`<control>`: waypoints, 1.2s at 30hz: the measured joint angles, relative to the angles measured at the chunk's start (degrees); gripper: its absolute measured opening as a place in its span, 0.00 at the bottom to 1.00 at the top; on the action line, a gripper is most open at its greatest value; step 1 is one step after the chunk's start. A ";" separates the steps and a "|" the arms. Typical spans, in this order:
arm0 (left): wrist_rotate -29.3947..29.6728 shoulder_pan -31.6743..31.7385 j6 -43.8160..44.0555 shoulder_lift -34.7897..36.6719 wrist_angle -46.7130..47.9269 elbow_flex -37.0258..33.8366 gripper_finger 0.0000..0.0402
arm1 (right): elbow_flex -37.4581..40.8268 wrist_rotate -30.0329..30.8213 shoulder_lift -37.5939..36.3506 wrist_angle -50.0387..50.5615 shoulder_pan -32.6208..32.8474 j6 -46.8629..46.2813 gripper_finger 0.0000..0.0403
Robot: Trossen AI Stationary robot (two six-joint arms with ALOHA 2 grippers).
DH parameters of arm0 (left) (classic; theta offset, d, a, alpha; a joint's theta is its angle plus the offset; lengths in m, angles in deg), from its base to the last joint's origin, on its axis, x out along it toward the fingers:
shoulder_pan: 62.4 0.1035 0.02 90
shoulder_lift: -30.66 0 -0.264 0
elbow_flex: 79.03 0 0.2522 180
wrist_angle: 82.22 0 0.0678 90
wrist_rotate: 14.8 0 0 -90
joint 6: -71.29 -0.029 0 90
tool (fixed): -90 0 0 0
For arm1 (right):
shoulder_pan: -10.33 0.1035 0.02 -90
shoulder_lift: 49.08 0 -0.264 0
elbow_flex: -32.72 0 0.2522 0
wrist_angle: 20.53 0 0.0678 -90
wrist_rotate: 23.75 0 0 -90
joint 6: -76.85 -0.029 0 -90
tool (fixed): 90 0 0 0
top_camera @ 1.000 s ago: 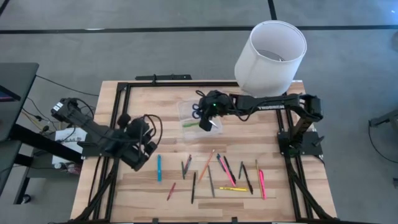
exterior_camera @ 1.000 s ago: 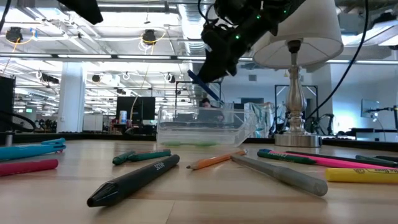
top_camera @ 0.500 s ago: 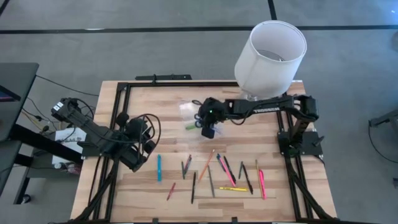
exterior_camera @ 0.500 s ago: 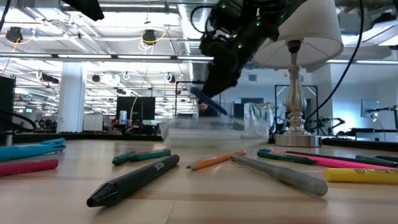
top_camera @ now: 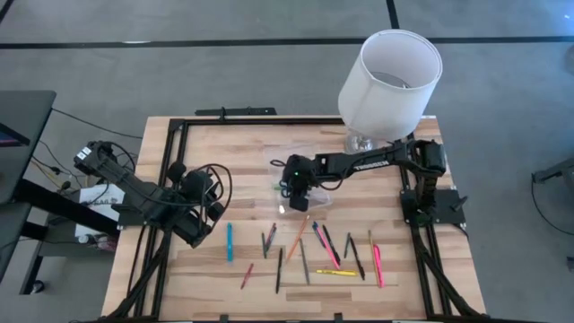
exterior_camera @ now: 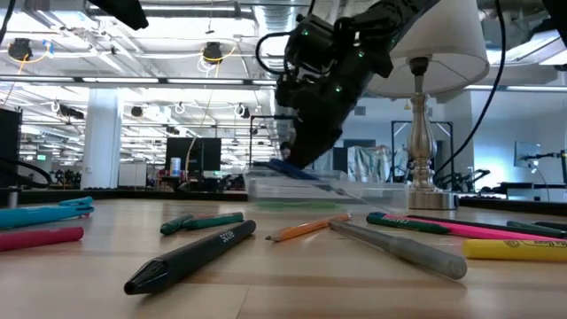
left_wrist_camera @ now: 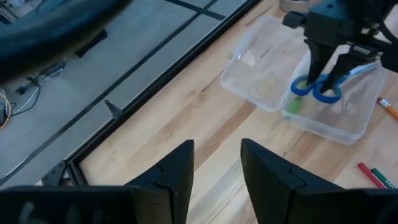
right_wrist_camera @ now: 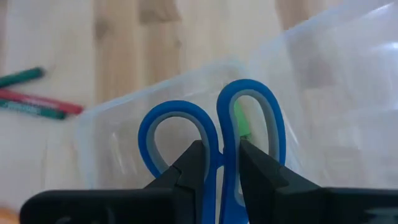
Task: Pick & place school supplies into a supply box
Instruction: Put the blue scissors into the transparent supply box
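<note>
Currently the right gripper is clamped on the blue-handled scissors, holding them low inside the clear supply box at table centre. A green marker lies in the box beneath the handles. Remaining pens are scattered at six o'clock from the box. The left gripper, fingers apart, waits at nine o'clock. Risk: the light box may slide or tip if the fingers drag on release.

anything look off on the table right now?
Nothing damaged or spilled. One oddity: a white-shaded lamp stands at the table's far edge, unrelated to the supplies. Right gripper holds the scissors over the clear supply box; the box sits askew.
</note>
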 joint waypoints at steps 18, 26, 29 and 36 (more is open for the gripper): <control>1.92 0.00 -0.03 0.00 0.00 0.00 0.32 | -0.24 1.39 2.18 -1.17 0.42 1.21 0.40; 2.27 0.00 -0.03 0.00 0.04 0.00 0.32 | -0.25 1.00 0.74 0.35 -0.29 -3.94 0.44; 2.27 0.00 -0.24 0.00 0.04 0.00 0.32 | -0.48 0.97 -1.57 2.23 -0.07 -4.77 0.43; 2.68 0.00 -0.53 0.02 0.07 -0.46 0.32 | -0.16 0.69 -4.60 12.15 1.20 -5.39 0.39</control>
